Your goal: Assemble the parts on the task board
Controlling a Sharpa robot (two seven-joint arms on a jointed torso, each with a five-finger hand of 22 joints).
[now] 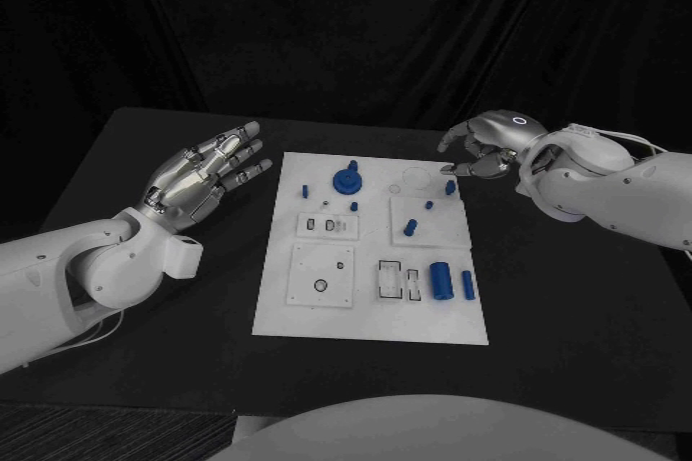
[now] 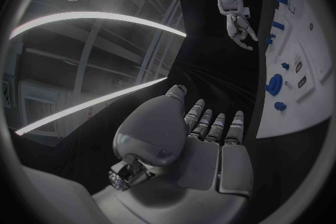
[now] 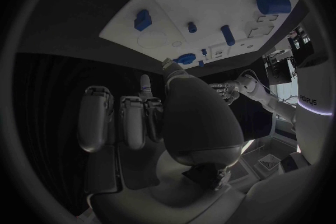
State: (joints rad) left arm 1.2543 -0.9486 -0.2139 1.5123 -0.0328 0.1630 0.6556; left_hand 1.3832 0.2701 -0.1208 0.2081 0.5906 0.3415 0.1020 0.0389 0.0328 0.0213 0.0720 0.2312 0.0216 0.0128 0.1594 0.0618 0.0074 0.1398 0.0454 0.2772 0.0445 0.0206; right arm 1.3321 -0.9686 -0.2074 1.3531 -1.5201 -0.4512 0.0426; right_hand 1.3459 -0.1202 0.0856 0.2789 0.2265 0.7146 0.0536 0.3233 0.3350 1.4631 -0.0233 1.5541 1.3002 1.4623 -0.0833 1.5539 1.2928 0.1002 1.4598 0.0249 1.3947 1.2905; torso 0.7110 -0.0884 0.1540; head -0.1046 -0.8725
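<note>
my left hand (image 1: 202, 177) hovers over the black table (image 1: 130, 161), left of the board (image 1: 372, 316). palm sideways, fingers spread straight, nothing in it. the left wrist view shows the same flat open palm (image 2: 189, 140).

my right hand (image 1: 488, 146) sits at the board's far right corner, fingers curled down, tips close to a small blue peg (image 1: 450, 188) near that edge. i cannot tell whether the tips touch the peg or hold anything. in the right wrist view the fingers (image 3: 122, 120) are bent and the thumb reaches toward the board; no part seen in the palm.

parts on the board: blue knob (image 1: 348, 180) on a round base at the far middle, small peg (image 1: 304, 191) to its left, two blue cylinders (image 1: 451, 280) lying side by side at the near right, short blue pin (image 1: 411, 226) on the right middle plate.
</note>
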